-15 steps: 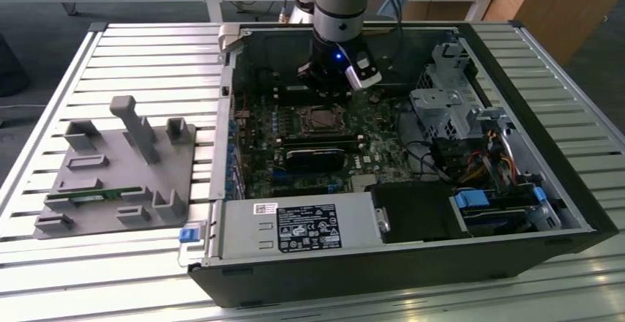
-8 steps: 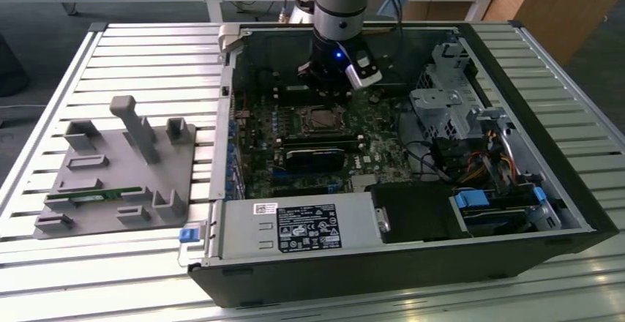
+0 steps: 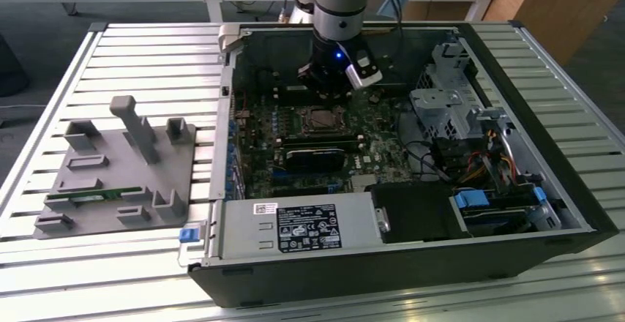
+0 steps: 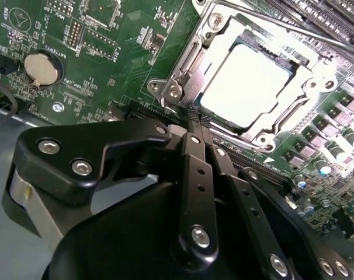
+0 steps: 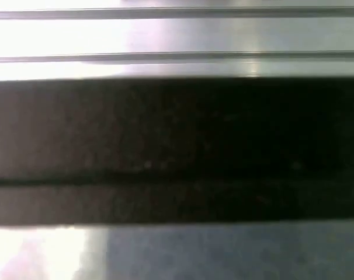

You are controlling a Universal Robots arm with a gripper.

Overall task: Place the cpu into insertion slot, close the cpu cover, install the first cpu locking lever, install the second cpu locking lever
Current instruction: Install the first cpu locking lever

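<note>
We see the open computer case [image 3: 547, 190] lying on the slatted worktop [image 3: 146, 51], with the arm reaching down into it. The gripper [image 4: 191, 111] hangs just beside one corner of the insertion slot [image 4: 183, 64], its fingers [image 4: 195, 153] pressed together at the tips with nothing visibly between them. In the second wrist view the cpu [image 4: 247, 81] lies seated inside the slot, its bright metal top facing up. The cpu cover [image 4: 276, 125] appears to be folded down around the chip, so that its window frames the metal top. We therefore judge the first step done and the second done or very nearly so. A thin metal locking lever [image 4: 270, 23] runs along the far side of the slot; we cannot tell whether it is latched. The fingertips sit at the near corner, touching or almost touching the frame there, which suggests work on a lever is in hand. The grey fixture block [image 3: 117, 176] rests well apart, on the exterior view's left.
</note>
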